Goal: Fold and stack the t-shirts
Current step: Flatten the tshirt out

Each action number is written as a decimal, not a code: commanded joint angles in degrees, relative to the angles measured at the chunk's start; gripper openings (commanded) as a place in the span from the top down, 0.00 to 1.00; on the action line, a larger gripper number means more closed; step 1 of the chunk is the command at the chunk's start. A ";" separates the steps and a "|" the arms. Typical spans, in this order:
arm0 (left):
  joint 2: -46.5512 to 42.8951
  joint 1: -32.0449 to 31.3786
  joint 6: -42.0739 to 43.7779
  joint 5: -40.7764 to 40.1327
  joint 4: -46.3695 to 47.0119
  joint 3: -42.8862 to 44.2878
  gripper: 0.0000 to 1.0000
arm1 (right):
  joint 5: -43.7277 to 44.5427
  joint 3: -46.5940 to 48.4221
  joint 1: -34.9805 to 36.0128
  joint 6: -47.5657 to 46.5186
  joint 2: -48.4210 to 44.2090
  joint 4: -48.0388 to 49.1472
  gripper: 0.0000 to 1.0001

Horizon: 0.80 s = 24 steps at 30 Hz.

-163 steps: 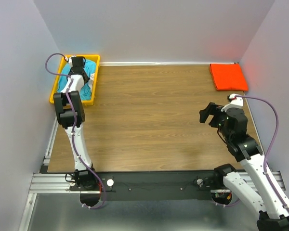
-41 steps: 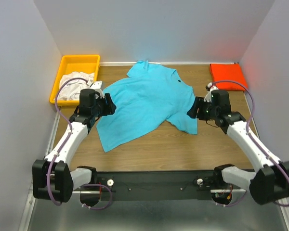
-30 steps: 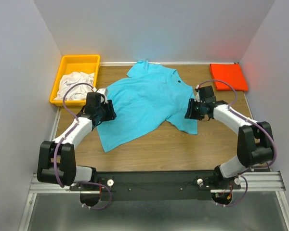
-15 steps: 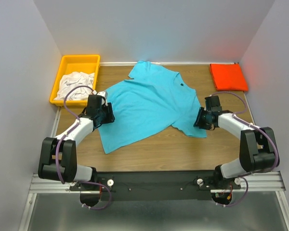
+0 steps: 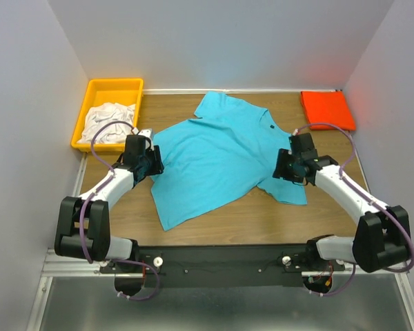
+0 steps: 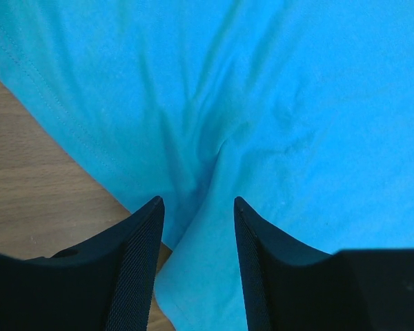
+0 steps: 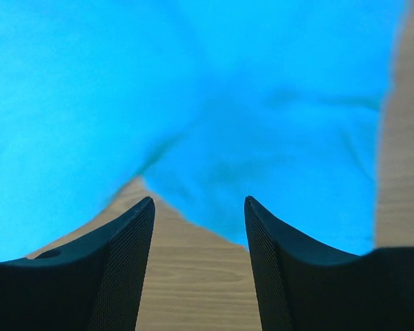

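Left fingers down on cloth, right fingers above it. Left gripper (image 6: 196, 201) narrow, black ribbed fingers (image 6: 134, 276) close together, a ridge of the turquoise-blue t-shirt (image 5: 221, 158) running straight up into the gap, a sliver of wood by the left finger's inner edge; nipped or merely pressed, cannot tell. Seen from overhead, low on the shirt's left edge, forearm reaching in from the near left. Right gripper (image 7: 199, 200) a little over half open, picture soft, shirt edge and bare table (image 5: 262, 221) both showing through the gap; not clamped. Moving at the sleeve on the shirt's near right. Between the two, the shirt itself: spread open across the middle of the table, lying at a slant, neck toward the far right, hem toward the left, one corner pointing at the near edge, light wrinkles fanning out ahead of the left fingers. Further out, far right corner: orange-red t-shirt (image 5: 327, 110), folded into a neat square, well apart from the right gripper. Far left corner: yellow bin (image 5: 114, 86), white t-shirts (image 5: 107, 121) crumpled in a heap inside; how many, cannot tell.
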 commanded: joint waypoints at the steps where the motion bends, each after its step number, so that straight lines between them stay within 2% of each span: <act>1: -0.28 0.02 -0.75 0.11 1.31 0.93 0.48 | -1.16 4.14 7.56 -2.45 0.79 -2.13 0.39; 4: 0.25 -0.16 -1.28 0.02 1.14 0.67 0.53 | -1.16 4.15 12.13 -1.49 4.30 -1.60 0.47; 5: 0.25 -0.16 -1.28 -0.15 1.05 0.49 0.53 | -1.07 3.97 13.27 -1.22 5.01 -1.43 0.52; 8: -0.01 -0.16 -1.28 -0.86 0.87 0.58 0.54 | 0.15 3.27 16.09 -0.34 6.51 -0.63 0.56; 24: 0.16 -0.08 -1.28 -0.68 1.14 0.23 0.54 | 4.10 3.70 17.24 -1.75 14.68 -1.69 0.59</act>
